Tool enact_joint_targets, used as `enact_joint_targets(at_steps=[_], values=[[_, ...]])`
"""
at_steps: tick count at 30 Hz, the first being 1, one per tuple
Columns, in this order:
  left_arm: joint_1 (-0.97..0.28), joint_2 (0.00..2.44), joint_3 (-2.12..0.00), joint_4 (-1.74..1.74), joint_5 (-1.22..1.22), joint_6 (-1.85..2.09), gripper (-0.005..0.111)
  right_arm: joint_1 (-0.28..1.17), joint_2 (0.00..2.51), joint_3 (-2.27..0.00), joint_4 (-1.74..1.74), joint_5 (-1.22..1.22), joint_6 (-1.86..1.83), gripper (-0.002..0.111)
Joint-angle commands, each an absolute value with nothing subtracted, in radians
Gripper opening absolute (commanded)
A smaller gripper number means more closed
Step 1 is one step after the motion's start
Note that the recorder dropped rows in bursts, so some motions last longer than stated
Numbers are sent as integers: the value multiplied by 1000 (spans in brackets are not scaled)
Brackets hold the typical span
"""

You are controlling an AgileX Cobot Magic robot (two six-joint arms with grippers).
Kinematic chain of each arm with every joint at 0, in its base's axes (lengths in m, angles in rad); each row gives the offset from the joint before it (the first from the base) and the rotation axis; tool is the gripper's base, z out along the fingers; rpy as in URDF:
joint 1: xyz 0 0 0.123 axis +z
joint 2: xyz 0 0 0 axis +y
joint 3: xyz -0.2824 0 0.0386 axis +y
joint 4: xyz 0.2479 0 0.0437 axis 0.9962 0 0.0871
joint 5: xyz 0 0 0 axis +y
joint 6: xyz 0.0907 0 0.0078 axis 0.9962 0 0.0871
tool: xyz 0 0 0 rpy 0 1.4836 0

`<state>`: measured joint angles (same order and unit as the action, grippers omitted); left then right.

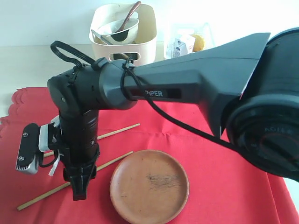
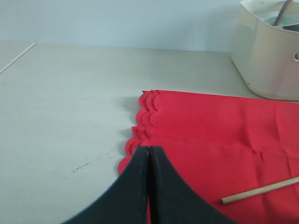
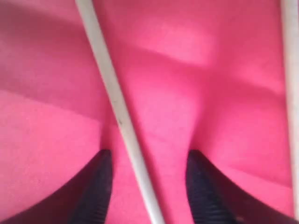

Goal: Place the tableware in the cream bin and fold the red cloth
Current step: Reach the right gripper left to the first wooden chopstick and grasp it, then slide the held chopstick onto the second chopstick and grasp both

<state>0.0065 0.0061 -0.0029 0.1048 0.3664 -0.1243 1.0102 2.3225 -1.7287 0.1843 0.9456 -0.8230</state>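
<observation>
The red cloth lies flat on the table. On it are a round brown plate and two wooden chopsticks, one nearer the front and one farther back. My right gripper points down over the front chopstick. In the right wrist view it is open, with that chopstick running between the fingers and a gap on each side. At the back stands the cream bin, holding a pale bowl, a dark spoon and a knife. My left gripper is shut and empty off to the side, pointing toward the cloth's scalloped corner.
A milk carton and a yellow fruit sit at the back right, next to the bin. The right arm's big black body spans the middle of the exterior view. The other chopstick shows at the edge of the right wrist view.
</observation>
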Motion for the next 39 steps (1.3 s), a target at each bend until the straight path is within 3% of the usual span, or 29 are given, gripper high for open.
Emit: enact_joint_targets(at_steps=[1,9,26,39], values=[[-1,0,0,108,360,-124,0,1011,2339,-1729,171,939,-810,28],[-1,0,0,108,360,-124,0,1011,2331,-1729,128,937,-781,0],[-1,0,0,108,360,-124,0,997,2291,-1729,-146,800,-754,0],[-1,0,0,108,360,-124,0,988,2314,-1729,-133,743,-756,2]])
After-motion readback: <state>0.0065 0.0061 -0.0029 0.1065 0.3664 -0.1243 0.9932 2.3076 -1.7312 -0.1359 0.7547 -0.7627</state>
